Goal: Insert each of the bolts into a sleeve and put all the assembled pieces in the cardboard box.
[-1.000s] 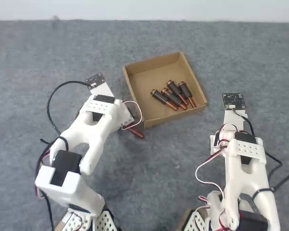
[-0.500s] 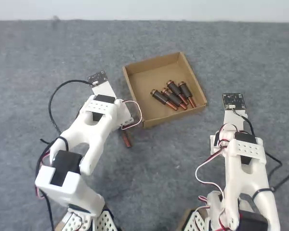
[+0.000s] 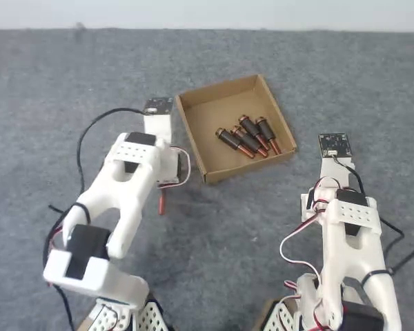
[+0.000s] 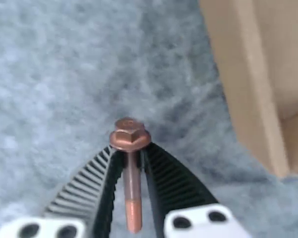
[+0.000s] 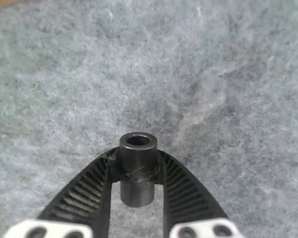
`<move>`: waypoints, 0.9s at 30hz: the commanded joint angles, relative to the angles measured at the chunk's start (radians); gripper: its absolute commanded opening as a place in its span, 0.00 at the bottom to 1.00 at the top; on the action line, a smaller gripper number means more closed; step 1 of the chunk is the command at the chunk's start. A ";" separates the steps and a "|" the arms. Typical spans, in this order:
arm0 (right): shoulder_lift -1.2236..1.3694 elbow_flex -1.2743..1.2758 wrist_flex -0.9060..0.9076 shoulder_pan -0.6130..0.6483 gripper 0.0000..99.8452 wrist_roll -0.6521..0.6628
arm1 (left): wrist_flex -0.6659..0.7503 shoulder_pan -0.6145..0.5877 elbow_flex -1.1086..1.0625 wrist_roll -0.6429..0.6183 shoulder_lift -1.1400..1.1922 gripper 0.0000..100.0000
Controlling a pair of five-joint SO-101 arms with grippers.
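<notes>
My left gripper [image 4: 131, 153] is shut on a copper bolt [image 4: 131, 178], hex head outward, shank running back between the ribbed fingers. From above, that bolt [image 3: 163, 202] hangs below the left arm, just left of the cardboard box [image 3: 193, 134]. My right gripper [image 5: 136, 161] is shut on a dark sleeve [image 5: 137, 166], its open bore facing outward over grey carpet. The right arm [image 3: 348, 221] stands to the right of the box. Several assembled bolt-and-sleeve pieces [image 3: 248, 138] lie inside the box.
Grey carpet [image 3: 248, 227] covers the whole work area. A corner of the box wall [image 4: 248, 84] rises close beside the left gripper. Cables loop from both arms near their bases.
The left arm has swung leftward away from the box front, carrying the bolt, which turned from lying slanted to hanging nearly vertical. The right arm has kept still.
</notes>
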State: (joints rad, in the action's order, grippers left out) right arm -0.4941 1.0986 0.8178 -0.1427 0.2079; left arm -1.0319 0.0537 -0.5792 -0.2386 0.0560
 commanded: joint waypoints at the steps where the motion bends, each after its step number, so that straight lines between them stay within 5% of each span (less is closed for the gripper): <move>1: -0.004 -0.005 -0.007 -0.005 0.01 0.014 | 0.115 -0.071 -0.030 0.020 -0.092 0.01; 18: -0.015 -0.209 -0.019 -0.007 0.01 0.020 | 0.203 -0.110 -0.090 0.020 -0.098 0.01; 27: -0.002 -0.149 -0.516 -0.005 0.01 0.020 | 0.203 -0.110 -0.090 0.020 -0.095 0.01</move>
State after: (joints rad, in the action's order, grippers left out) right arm -0.4895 0.9482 0.4818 -0.1427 0.2079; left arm -0.8508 -0.0491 -0.6759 -0.2340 0.0284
